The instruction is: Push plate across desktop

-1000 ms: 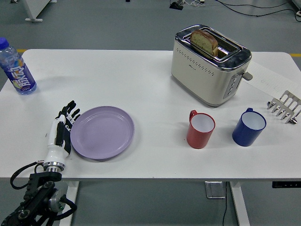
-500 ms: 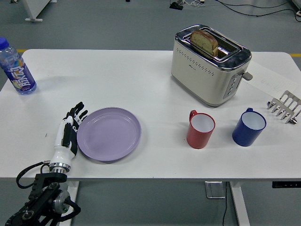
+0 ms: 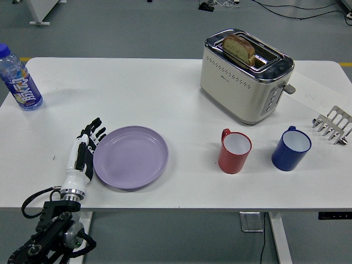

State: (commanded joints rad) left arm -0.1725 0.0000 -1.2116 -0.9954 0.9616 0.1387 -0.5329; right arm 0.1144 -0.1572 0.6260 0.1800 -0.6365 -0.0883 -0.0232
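Observation:
A lilac plate (image 3: 131, 157) lies flat on the white table (image 3: 137, 93), left of centre and near the front edge. My left hand (image 3: 83, 149) rests against the plate's left rim, fingers straight and spread, holding nothing. Its black forearm comes up from the lower left corner. My right arm does not show anywhere in the head view.
A red mug (image 3: 235, 151) stands right of the plate, with a blue mug (image 3: 291, 149) beyond it. A toaster (image 3: 246, 75) holding bread sits at the back. A water bottle (image 3: 19, 80) is far left, a metal rack (image 3: 333, 125) far right.
My left hand has moved right along the table, and the plate has slid right with it, closer to the red mug.

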